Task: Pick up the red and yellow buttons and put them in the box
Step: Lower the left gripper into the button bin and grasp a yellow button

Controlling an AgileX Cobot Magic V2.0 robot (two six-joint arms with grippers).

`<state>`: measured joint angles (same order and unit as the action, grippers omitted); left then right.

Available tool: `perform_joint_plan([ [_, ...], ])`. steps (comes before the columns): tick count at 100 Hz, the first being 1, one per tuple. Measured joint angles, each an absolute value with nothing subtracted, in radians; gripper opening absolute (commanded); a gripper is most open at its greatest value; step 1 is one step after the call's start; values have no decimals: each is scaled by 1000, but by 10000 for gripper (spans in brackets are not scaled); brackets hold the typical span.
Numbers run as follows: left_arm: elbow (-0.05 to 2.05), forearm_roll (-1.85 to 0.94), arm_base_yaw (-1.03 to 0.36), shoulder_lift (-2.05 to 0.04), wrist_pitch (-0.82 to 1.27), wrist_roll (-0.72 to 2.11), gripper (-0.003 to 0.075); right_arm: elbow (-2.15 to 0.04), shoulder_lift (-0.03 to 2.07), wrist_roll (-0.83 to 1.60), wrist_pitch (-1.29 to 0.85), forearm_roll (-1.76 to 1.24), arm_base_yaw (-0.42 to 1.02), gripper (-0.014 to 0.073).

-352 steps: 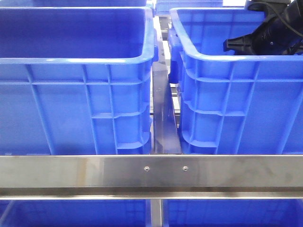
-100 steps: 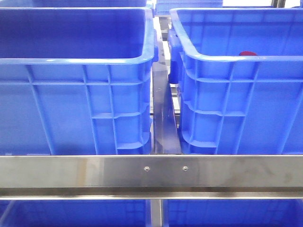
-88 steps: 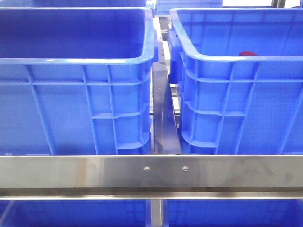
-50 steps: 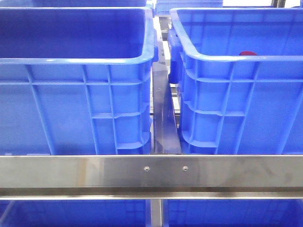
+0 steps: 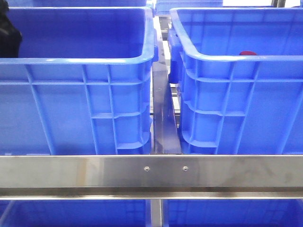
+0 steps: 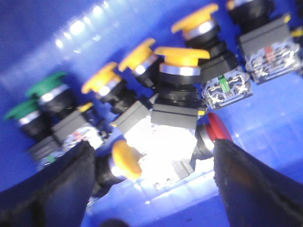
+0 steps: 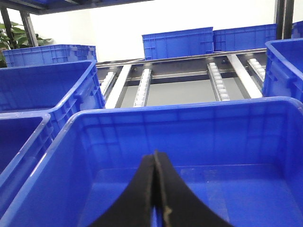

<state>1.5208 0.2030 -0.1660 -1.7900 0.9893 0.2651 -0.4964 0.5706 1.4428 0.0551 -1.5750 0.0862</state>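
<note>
Steel rail (image 5: 151, 172) fronts 2 blue crates (image 5: 75, 80) on roller conveyor (image 7: 218, 80).

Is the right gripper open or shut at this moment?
Shut. In the right wrist view the right gripper has its two black fingers pressed together along their length, with nothing between them, above the blue crate.

Left gripper (image 6: 151, 156), jaws spread, straddles a yellow button (image 6: 182, 56). Neighbouring buttons (image 6: 118, 78) crowd both sides, leaving little passage.
</note>
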Motion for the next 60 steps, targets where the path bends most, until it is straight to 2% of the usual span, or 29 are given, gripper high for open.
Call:
perform_joint_plan([
  [60,1527,184,-164,-1920,943,270,494,-496,571,1441,55,-1575,86,-67],
])
